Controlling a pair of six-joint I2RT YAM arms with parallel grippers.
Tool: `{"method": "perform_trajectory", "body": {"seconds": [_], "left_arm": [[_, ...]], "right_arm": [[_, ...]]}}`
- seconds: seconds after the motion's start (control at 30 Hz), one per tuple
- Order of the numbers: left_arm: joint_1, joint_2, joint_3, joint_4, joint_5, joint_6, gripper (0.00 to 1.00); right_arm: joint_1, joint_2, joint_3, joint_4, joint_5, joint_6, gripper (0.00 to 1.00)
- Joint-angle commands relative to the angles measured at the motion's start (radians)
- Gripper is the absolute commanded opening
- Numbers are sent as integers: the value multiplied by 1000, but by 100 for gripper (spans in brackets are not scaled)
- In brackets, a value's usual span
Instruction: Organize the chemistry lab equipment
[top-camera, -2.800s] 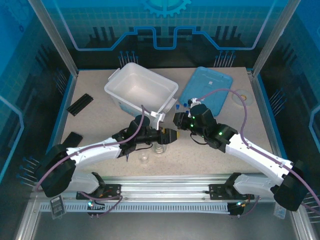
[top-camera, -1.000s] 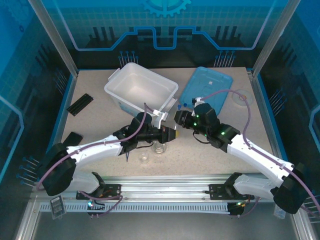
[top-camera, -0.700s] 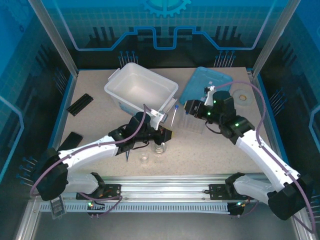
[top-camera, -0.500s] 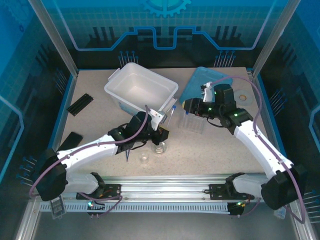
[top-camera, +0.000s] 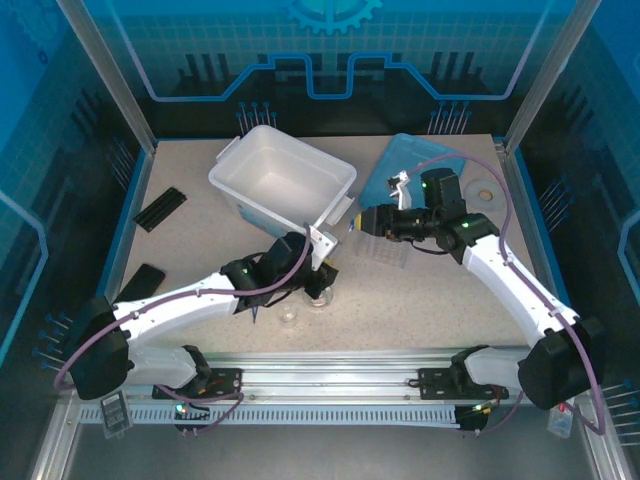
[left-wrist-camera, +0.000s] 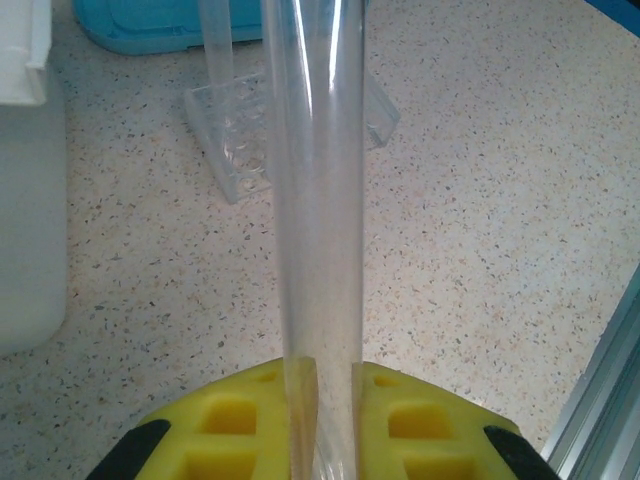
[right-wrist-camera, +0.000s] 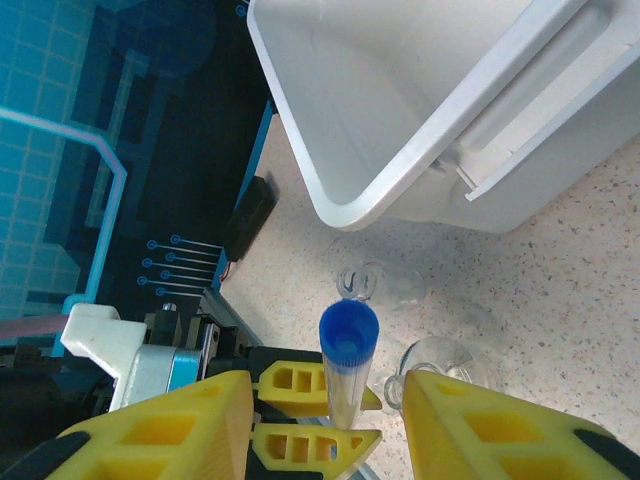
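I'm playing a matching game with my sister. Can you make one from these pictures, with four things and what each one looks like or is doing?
Things:
1. tube
2. bin
3. lid
4. right gripper

Descriptions:
A. white
B. open, facing the tube's blue cap
C. pinched by the shut left gripper
D. blue, lying on the table

Pairs: 1-C, 2-A, 3-D, 4-B
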Motion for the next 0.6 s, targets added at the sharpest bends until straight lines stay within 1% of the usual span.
{"method": "perform_trajectory", "body": {"seconds": [0.0,0.33,0.57], "left_arm": [[-10,-1,32,-10,-26,34,11],[-32,0,35,-4,-26,44,11],[-37,-2,33,-6,-34,47,11]], "right_arm": [[3,17,14,10,-48,-19,45],[49,57,30,15,-61,-32,45],[64,75,43,2,-63,-45,40]]}}
